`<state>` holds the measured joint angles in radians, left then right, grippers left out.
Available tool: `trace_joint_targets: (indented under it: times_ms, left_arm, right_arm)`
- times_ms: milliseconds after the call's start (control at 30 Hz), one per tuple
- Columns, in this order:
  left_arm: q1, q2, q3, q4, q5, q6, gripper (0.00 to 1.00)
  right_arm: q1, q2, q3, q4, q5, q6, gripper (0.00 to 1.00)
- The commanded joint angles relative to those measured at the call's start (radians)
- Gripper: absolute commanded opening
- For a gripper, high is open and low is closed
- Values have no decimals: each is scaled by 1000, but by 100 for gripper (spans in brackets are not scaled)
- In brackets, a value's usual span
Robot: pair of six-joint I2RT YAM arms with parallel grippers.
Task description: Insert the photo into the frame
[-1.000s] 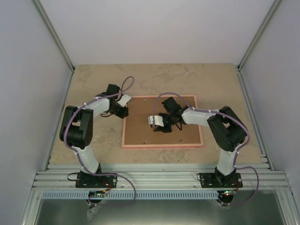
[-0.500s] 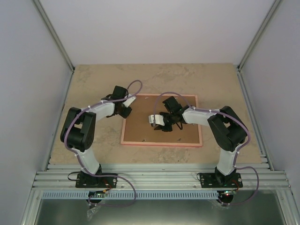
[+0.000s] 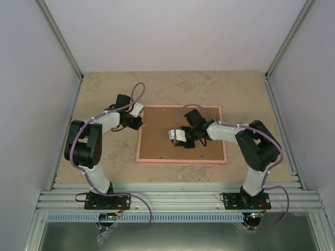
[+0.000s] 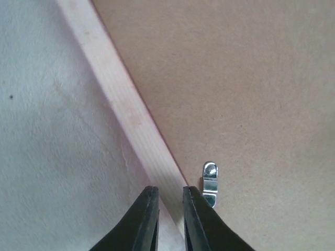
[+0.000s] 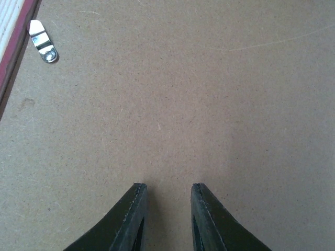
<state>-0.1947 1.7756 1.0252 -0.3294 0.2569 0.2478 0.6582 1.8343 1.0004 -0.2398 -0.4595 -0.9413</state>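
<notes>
1. The frame (image 3: 180, 161) is shown lying face down on a stone-patterned table (image 3: 104, 89); its thin pink rim is seen enclosing a plain brown backing board (image 3: 162, 141) on all four sides.

2. The left gripper (image 3: 138, 123) is pictured at the frame's far-left corner; in the left wrist view the gripper (image 4: 169, 191) is seen with its two dark fingers (image 4: 146, 219) drawn close together, only a narrow slot being left between them.

3. The pale back of the frame's left rail (image 4: 125, 110) is seen running up diagonally from that slot; whether the rail is pinched or merely straddled from above cannot be told.

4. A small silver turn clip (image 4: 210, 178) is shown on the backing board (image 4: 251, 78), just inside the frame's left rail and just beside the right-hand finger; bare table (image 4: 47, 157) is seen outside the rail.

5. The right gripper (image 3: 184, 140) is pictured inside the frame, over the board near its middle; in the right wrist view the gripper (image 5: 167, 187) is seen with its fingers parted, nothing being held and bare board (image 5: 183, 94) showing in the gap; whether the tips touch the board cannot be told.

6. A second silver clip (image 5: 43, 41) is shown lying on the board just inside the frame's dark-red inner edge (image 5: 9, 21), well apart from the right gripper.

7. A purple cable (image 3: 137, 91) is seen looping above the left arm, beyond the frame's far-left corner.
</notes>
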Motion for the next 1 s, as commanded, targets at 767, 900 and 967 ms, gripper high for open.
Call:
trace_joint_targets:
  times_ms: [767,900,967]
  left_arm:
    - [72,22,-34,99,359,-238,33]
    - [72,35,-11,105,367,-267,37]
    - [72,32,-15,120,375,-270,38]
  right_arm:
    - [-23,6,114,118,-183,213,28]
    - [-23,82,186,201,-203,256,28]
    - [-21,110,204,235,-207,254,28]
